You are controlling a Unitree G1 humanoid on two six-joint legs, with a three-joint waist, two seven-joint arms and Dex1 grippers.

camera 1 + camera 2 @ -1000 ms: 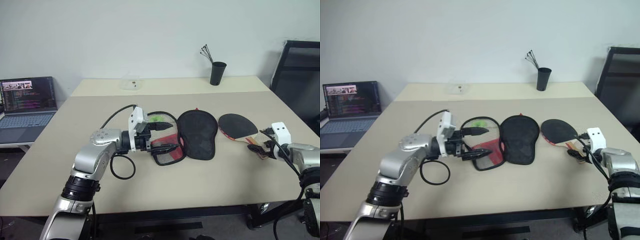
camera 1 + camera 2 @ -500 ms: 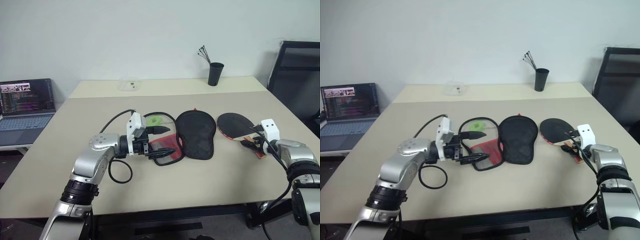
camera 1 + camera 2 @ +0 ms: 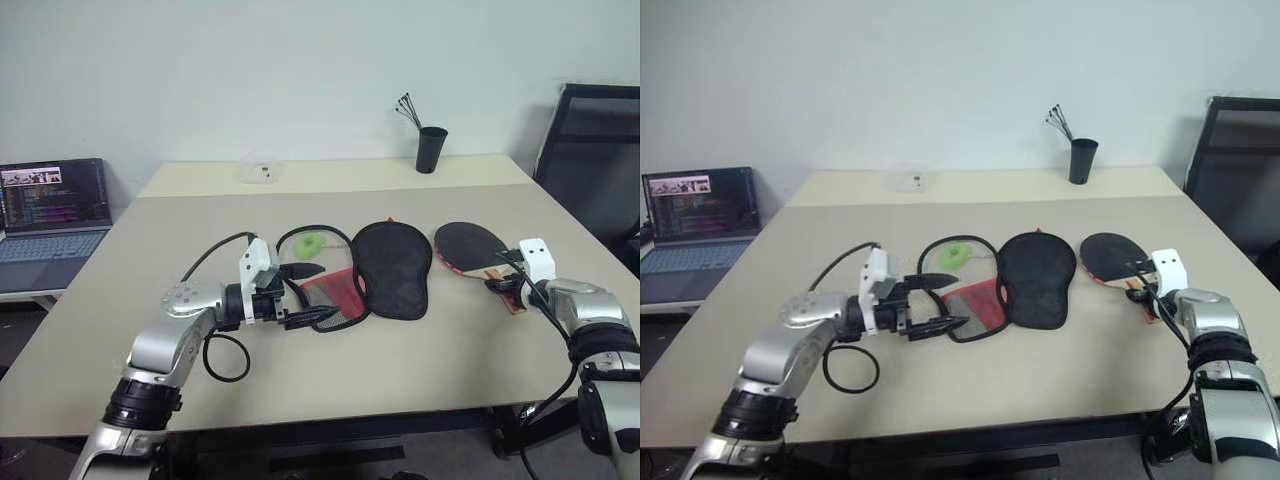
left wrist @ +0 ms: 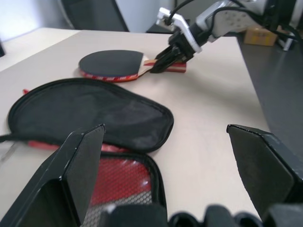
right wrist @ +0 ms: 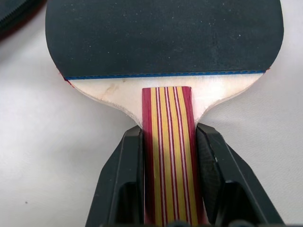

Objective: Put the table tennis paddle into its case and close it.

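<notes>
A wide beige table (image 3: 420, 340) holds everything. Beside it, on the robot's left, an open laptop (image 3: 52, 210) sits on a lower surface, and a dark chair (image 3: 590, 140) stands at the right. Near the table's far edge are a black cup (image 3: 431, 149) holding thin sticks and a small clear box (image 3: 259, 171).

In the middle of the table the case (image 3: 393, 267) lies unzipped and spread flat: its black flap rests toward the right, and its red mesh-lined half (image 3: 332, 297) lies beside it to the left, with a green ring tag (image 3: 307, 243) just behind.

The paddle (image 3: 470, 246) lies flat to the right of the case, close to it but apart, black face up, its striped wooden handle (image 5: 170, 151) pointing toward the table's right edge.

The right gripper (image 5: 169, 179) reaches along the handle, one black finger (image 5: 127, 175) pressed against each side of it, clamping the handle while the paddle rests on the table.

The left gripper (image 3: 305, 295) is at the left rim of the case's red half, its two fingers (image 4: 78, 165) spread wide with nothing between them.
</notes>
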